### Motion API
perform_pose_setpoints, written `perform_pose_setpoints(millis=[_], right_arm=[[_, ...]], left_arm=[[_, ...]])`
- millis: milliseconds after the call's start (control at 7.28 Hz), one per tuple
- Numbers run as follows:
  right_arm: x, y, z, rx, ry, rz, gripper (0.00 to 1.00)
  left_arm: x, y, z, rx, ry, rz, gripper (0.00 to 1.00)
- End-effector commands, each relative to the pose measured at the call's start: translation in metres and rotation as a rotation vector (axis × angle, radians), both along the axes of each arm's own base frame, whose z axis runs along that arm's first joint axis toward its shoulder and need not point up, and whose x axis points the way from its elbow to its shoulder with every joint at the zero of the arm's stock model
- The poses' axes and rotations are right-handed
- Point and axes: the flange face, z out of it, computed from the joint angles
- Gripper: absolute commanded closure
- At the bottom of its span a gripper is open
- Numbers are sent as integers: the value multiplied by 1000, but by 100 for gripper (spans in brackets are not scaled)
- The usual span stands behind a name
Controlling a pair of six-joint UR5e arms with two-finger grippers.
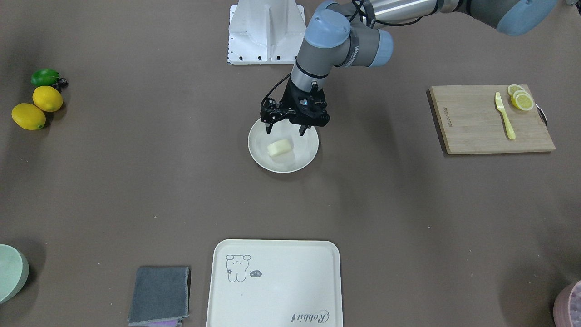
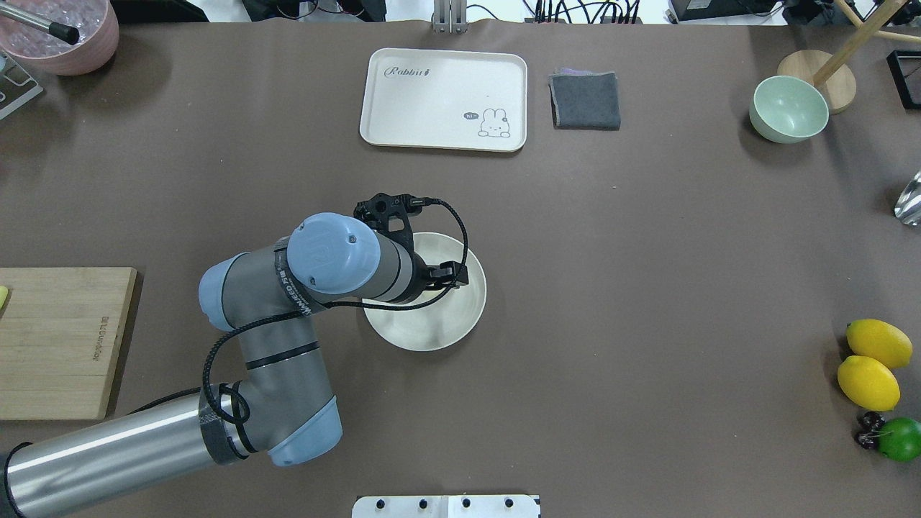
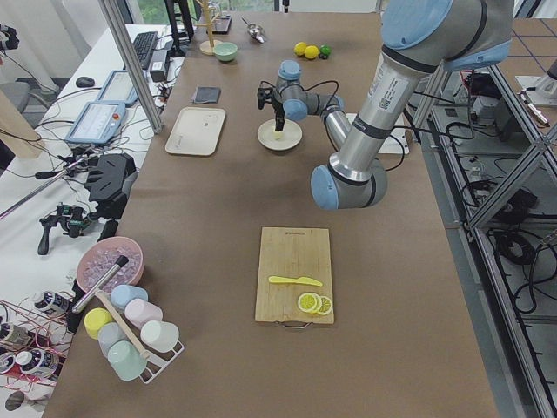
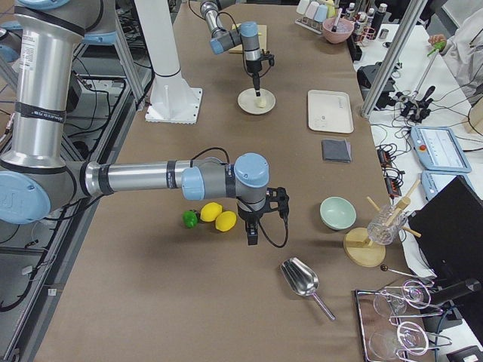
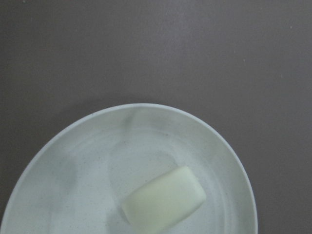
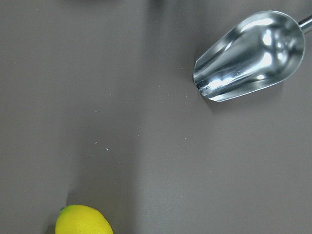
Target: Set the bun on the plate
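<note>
On my front-facing feed the left hand [image 1: 286, 130] hangs over the robot-side edge of the plate [image 1: 300, 158] with its two fingers [image 1: 269, 128] spread wide and nothing between them, so it is released. The bun [image 1: 280, 147] lies on its side inside the plate, near the middle, and it is clear of both fingertips. The left wrist camera agrees: the bun [image 5: 164, 200] rests on the plate's floor [image 5: 92, 161], with bare brown table [image 5: 204, 53] beyond the rim. From overhead the arm's wrist covers much of the plate [image 2: 432, 327], and I cannot see the bun there. The right hand [image 4: 251, 234] shows only in the side view, low over the table beside two lemons [image 4: 219, 216] — I cannot tell whether it is spread or clenched. Its wrist camera shows a metal scoop [image 6: 248, 48] and the tip of a lemon [image 6: 83, 220] on the table.
</note>
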Motion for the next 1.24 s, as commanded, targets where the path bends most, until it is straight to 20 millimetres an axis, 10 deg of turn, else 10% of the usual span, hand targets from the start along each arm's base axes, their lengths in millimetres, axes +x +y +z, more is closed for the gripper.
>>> perform_pose_setpoints(millis=[0,275,687,1099], right_arm=[[0,3,5,-10,2,0,0],[1,15,16,-39,5,1,0],[2,23,26,-68,3,2,0],[2,25,33,-83,2,3,0]], left_arm=[[-85,-14,37,46,-103,37,3],[-180,-42,100,113,-301,80,3],[-391,-108,176,204,-418,280,3],[-558,-127,276,212,-485,441,2]])
